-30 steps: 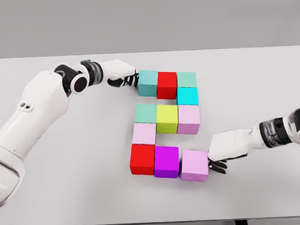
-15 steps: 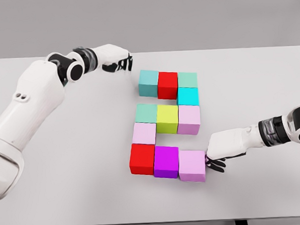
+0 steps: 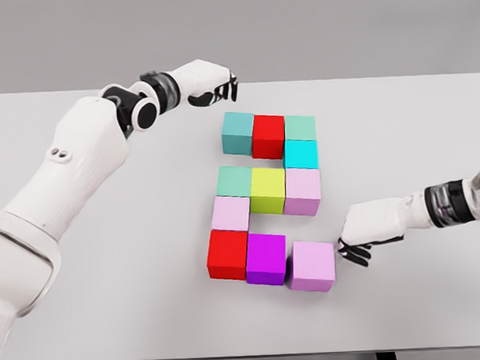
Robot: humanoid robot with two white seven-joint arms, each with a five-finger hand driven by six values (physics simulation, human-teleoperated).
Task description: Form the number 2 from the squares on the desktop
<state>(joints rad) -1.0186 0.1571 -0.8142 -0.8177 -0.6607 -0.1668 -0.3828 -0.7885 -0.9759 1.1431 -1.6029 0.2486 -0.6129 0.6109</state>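
Coloured cubes form a 2 shape on the white table [image 3: 107, 234]. The top row holds a teal cube [image 3: 238, 133], a red cube [image 3: 267, 136] and a green cube [image 3: 299, 128]. A cyan cube [image 3: 300, 153] sits below. The middle row is a green cube [image 3: 234, 181], a yellow-green cube [image 3: 267, 189] and a pink cube [image 3: 303, 191]. A pale pink cube [image 3: 230, 213] leads down to a red cube [image 3: 227, 254], a purple cube [image 3: 266, 258] and a lilac cube [image 3: 311, 265]. My left hand [image 3: 220, 88] hovers above and behind the teal cube, fingers curled, holding nothing. My right hand [image 3: 356, 251] sits just right of the lilac cube, fingers curled downward.
The table's far edge runs just behind my left hand. Its front edge [image 3: 248, 356] lies below the bottom row.
My left hand has lifted off the teal cube and moved up and to the right. My right hand has drawn back slightly right from the lilac cube.
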